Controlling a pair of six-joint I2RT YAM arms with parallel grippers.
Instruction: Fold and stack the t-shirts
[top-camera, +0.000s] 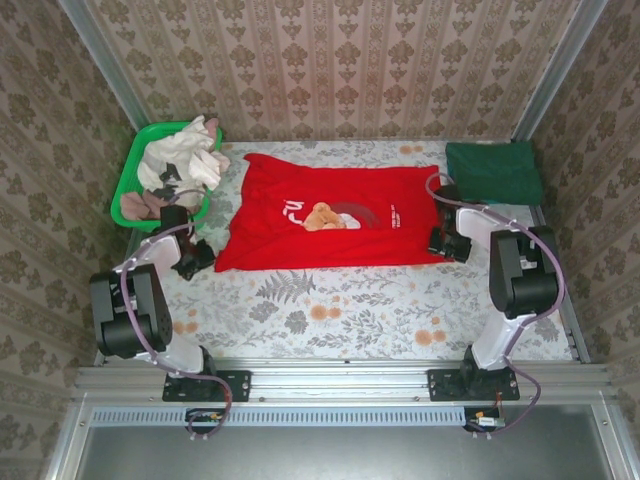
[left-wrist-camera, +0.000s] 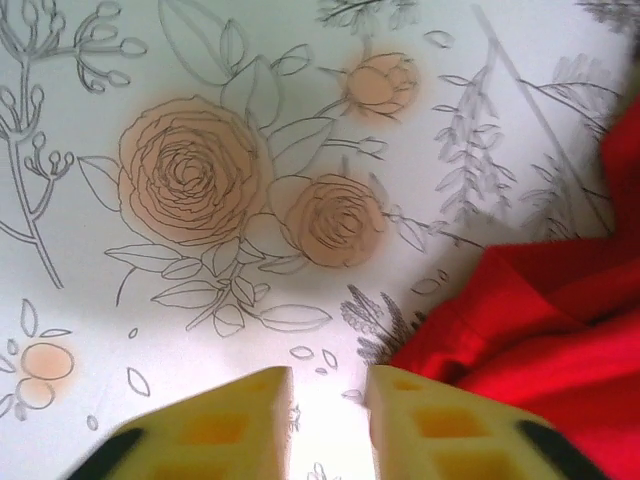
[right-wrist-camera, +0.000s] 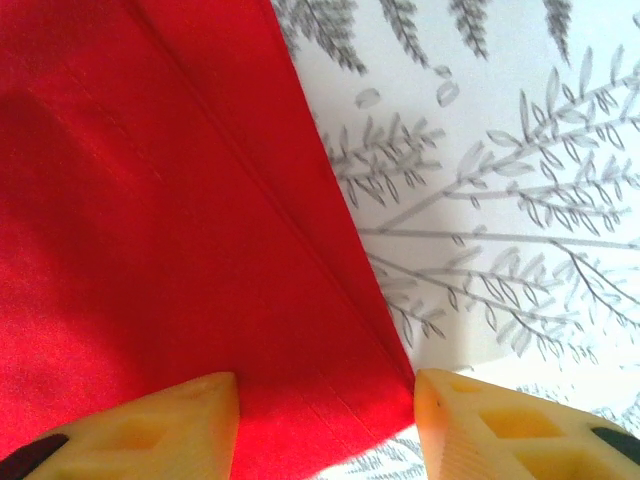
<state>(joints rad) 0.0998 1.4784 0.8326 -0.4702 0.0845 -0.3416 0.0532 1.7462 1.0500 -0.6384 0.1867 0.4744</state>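
Red t-shirt (top-camera: 325, 215) flat on tabletop (top-camera: 330, 310); green t-shirt (top-camera: 493, 170) folded far right. Left fingers (left-wrist-camera: 250, 410) narrow, empty, beside near corner; right fingers (right-wrist-camera: 190, 415) wide astride other corner. Advice: pinch 2 corners evenly before folding.

I see my left arm (top-camera: 132, 300) bent at the elbow on the left, the left gripper (left-wrist-camera: 328, 425) low, fingers with only a thin gap between them. My right arm (top-camera: 522, 272) folds likewise on the right, the right gripper (right-wrist-camera: 325, 420) low, fingers wide apart

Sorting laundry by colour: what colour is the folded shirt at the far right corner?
The shirt is dark green, clearest in the top view.
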